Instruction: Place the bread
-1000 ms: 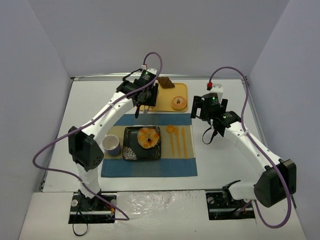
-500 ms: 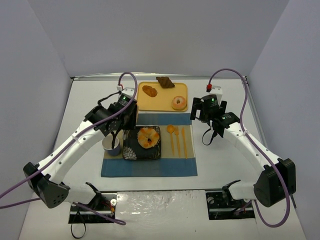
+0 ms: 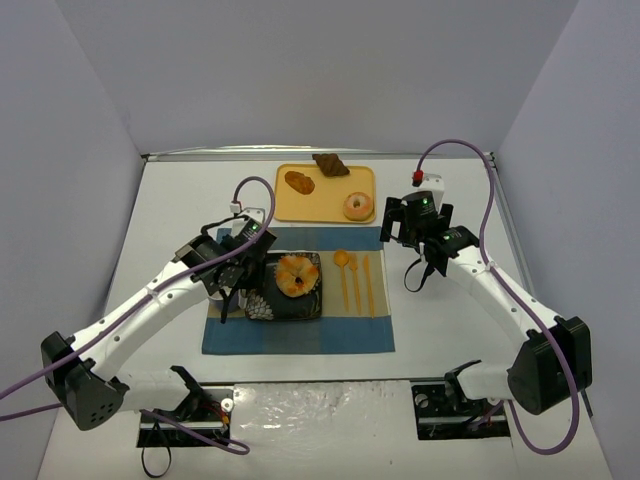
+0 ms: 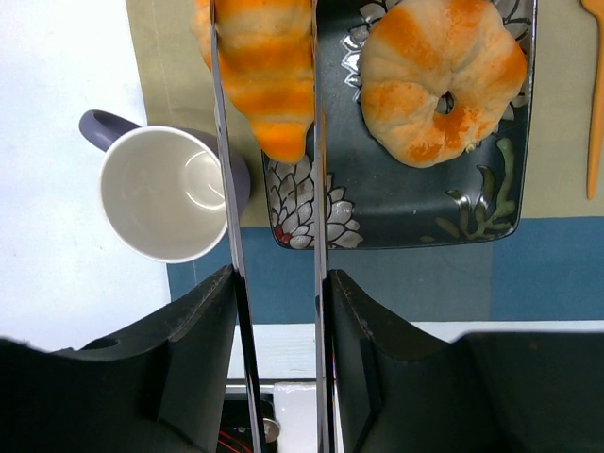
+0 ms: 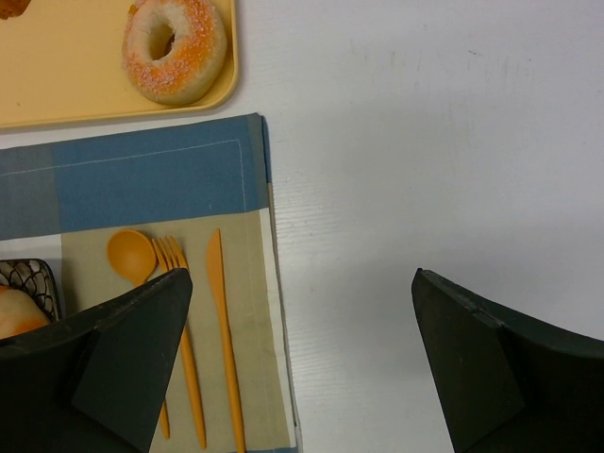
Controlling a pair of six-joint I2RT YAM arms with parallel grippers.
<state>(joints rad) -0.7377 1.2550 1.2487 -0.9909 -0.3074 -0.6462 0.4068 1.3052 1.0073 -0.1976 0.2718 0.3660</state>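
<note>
My left gripper (image 4: 276,283) is shut on a pair of metal tongs (image 4: 226,236), and an orange-striped bread (image 4: 264,71) is pinched between the blades. The bread hangs over the left edge of the dark patterned plate (image 4: 415,203), beside a round orange-striped bread (image 4: 442,80) lying on it. In the top view the left gripper (image 3: 238,272) hovers at the plate's (image 3: 262,308) left side. My right gripper (image 5: 302,359) is open and empty above bare table, right of the placemat.
A white cup (image 4: 162,193) stands just left of the plate. An orange spoon, fork and knife (image 3: 355,280) lie on the blue placemat (image 3: 300,335). The yellow tray (image 3: 325,205) behind holds a donut (image 3: 357,206), a small bread (image 3: 299,182) and a brown pastry (image 3: 330,164).
The left arm has swung back from the yellow tray toward me, carrying the bread in the tongs to the plate's left edge. The right arm has barely moved.
</note>
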